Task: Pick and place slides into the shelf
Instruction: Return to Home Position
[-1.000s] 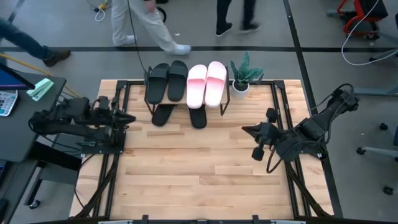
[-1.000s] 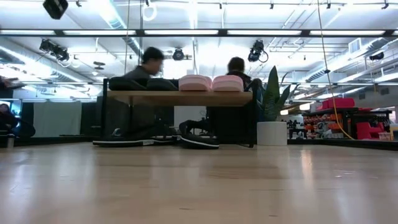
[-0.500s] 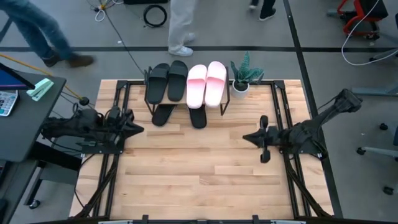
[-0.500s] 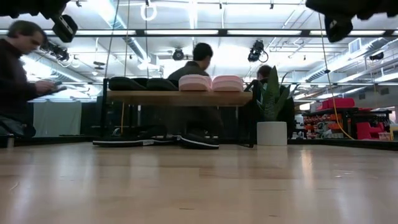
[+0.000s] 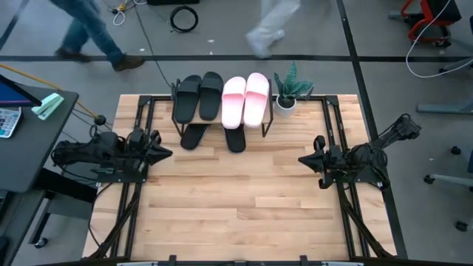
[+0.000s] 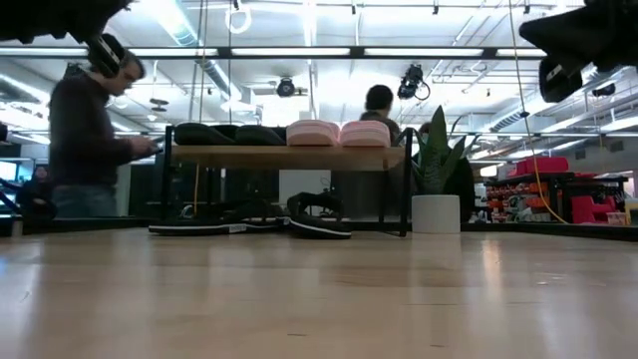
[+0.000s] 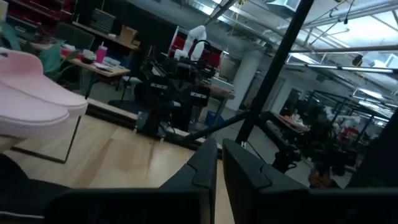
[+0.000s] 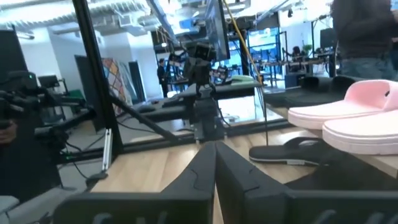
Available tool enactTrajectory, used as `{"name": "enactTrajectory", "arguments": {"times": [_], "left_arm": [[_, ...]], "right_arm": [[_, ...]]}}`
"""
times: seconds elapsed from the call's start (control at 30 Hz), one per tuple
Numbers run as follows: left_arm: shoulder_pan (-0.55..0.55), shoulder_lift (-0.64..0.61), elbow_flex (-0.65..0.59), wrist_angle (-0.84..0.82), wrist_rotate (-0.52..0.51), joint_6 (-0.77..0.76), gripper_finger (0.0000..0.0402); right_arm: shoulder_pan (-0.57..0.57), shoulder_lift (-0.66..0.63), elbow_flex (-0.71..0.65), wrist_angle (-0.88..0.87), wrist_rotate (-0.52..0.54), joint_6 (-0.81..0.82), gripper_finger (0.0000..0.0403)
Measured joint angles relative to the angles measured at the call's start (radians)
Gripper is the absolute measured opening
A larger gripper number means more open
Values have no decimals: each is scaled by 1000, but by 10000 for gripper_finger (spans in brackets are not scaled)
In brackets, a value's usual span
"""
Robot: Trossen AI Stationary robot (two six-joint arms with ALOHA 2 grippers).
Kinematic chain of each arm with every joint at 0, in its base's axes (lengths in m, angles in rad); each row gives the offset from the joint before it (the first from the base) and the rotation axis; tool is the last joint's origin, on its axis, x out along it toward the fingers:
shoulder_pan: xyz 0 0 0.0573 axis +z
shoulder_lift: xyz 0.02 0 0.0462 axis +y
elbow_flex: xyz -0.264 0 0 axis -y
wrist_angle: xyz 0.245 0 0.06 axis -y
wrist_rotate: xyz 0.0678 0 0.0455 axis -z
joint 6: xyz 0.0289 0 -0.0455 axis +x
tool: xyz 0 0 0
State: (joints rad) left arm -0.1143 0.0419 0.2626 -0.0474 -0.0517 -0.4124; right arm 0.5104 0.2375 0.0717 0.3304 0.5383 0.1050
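Left gripper (image 5: 159, 151): held over the left edge of the table (image 5: 236, 214), fingers drawn together on nothing. Shelf (image 6: 289, 157): black slides (image 5: 199, 96) and pink slides (image 5: 246, 98) are laid on the top board and thin black slides (image 5: 194, 137) are tucked beneath (ends protruding), so no placing is judged left. Right gripper (image 5: 309, 159): held at the right edge, likewise closed and empty.

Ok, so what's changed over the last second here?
The right gripper has drawn back a little toward its own side of the table. The left gripper has shifted slightly inward. Neither took hold of or let go of anything. The pink slides and black slides stay on the shelf, with the thin black pair beneath it.
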Motion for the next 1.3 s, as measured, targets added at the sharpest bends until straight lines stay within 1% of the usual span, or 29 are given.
{"name": "enactTrajectory", "arguments": {"times": [0.13,0.23,0.37,0.5,0.93,1.07,1.3], "left_arm": [[0,0,-34,16,-40,-18,25],[0,0,-74,88,-54,-28,27],[0,0,-142,226,-55,-23,33],[0,0,-189,293,-55,-28,39],[0,0,-191,269,-56,-21,23],[0,0,-191,262,-57,-22,29],[0,2,-191,243,-60,3,39]], "right_arm": [[0,-47,-62,26,0,7,16],[-4,-65,-57,35,3,-10,16],[-5,-66,-53,43,1,-34,16],[-5,-66,-54,41,1,-30,16],[-5,-66,-54,41,11,-50,16],[-5,-69,-54,43,55,-48,16],[-5,-69,-54,36,59,-58,16]]}}
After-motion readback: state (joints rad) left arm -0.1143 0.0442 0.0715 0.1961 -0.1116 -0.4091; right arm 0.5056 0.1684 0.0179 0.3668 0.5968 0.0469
